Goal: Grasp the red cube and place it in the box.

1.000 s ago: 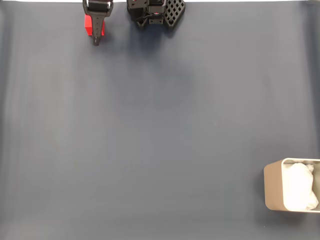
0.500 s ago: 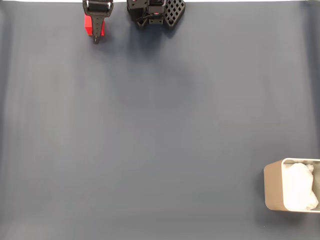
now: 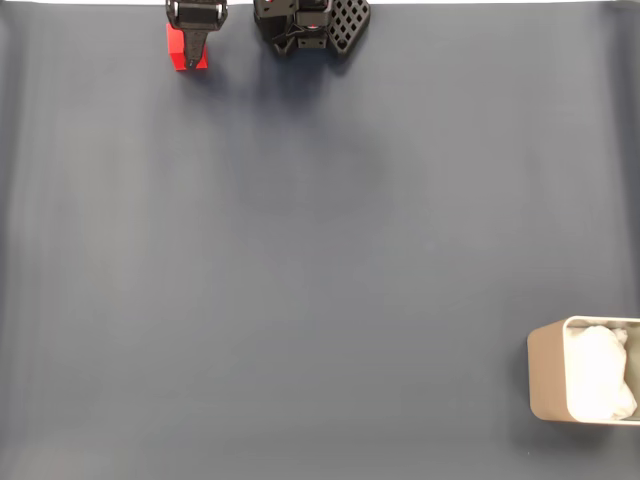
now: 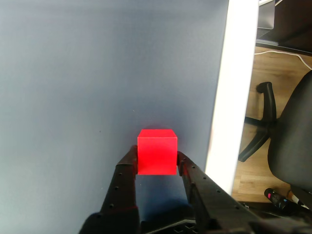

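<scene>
Since the earlier frames the hand [image 3: 190,55] had drawn back toward the top edge of the fixed view, its dark finger tip no longer reaching past the red cube [image 3: 177,48], and the cube itself sat slightly higher in that view.

In the wrist view the hand [image 4: 157,163] was clamped on the red cube [image 4: 156,151], one finger pressed to each side face, the cube at the very tips. It was near the far edge of the counter [image 4: 97,73], beside the white border; whether it was lifted clear of the surface I could not tell.

The step in hand looked like lifting and starting the carry. The box [image 3: 585,385] stood well apart, at the lower right of the fixed view, diagonally across the counter. With the grip so close to the tips, a steady squeeze and a clean rise before any sweep would seem wise, then a high approach to clear the box wall.

The cube had no long axis; its faces lay square to the fingers, top face level, one face toward the wrist camera.
</scene>
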`<control>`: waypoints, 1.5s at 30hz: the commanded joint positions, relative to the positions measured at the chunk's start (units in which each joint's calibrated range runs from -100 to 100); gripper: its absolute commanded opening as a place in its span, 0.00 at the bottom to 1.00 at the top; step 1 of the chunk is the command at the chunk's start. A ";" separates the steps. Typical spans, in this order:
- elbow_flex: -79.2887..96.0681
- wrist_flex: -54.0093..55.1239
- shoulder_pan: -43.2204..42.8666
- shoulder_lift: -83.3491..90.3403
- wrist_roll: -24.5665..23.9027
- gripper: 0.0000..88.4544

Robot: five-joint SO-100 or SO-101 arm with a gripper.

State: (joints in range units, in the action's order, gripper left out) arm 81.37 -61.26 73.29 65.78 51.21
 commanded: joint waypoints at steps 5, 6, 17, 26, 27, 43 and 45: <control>-0.90 0.60 -0.71 -0.19 0.73 0.04; -0.90 0.60 -0.71 -0.19 0.83 0.04; -0.53 0.44 -0.85 -0.01 1.07 0.02; -4.28 0.60 -2.27 -1.83 0.68 0.02; -5.28 0.60 -2.70 -2.27 0.59 0.02; -26.54 -3.50 -17.11 -9.28 -1.56 0.02; -28.55 -3.58 -19.60 -9.98 -1.61 0.02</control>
State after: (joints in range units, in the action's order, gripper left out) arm 57.87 -64.28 57.34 56.32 49.89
